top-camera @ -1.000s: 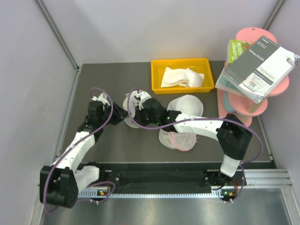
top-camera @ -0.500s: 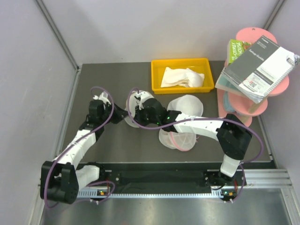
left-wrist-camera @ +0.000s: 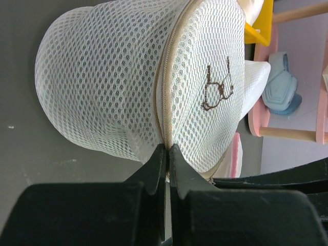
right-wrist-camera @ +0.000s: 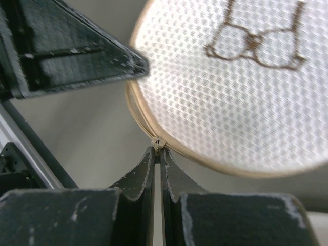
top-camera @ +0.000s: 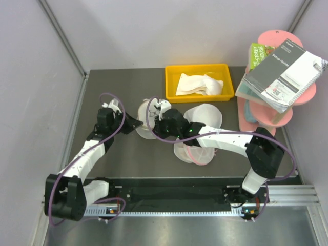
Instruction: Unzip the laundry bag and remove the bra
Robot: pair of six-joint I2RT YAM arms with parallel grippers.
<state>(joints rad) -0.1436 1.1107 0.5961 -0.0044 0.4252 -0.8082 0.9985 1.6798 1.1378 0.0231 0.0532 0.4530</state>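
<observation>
The laundry bag (left-wrist-camera: pixel 128 77) (top-camera: pixel 144 128) is a round white mesh pod with a beige rim and a dark bra drawing on its face; it lies on the table between both arms. My left gripper (left-wrist-camera: pixel 168 148) is shut on the beige zipper seam at the bag's near edge (top-camera: pixel 136 123). My right gripper (right-wrist-camera: pixel 158 149) is shut on the small zipper pull (right-wrist-camera: pixel 158 142) at the rim of the laundry bag (right-wrist-camera: pixel 230 102), reaching it from the right (top-camera: pixel 158 115). The bra is hidden.
A pink-rimmed mesh bag (top-camera: pixel 195 152) and a plain white mesh bag (top-camera: pixel 206 115) lie under the right arm. A yellow tray (top-camera: pixel 223 82) holding white cloth sits at the back. A pink shelf stand (top-camera: pixel 279 119) with books is at the far right.
My left gripper has closed on the bag's rim. The right arm has shifted slightly to the right, still holding the zipper pull.
</observation>
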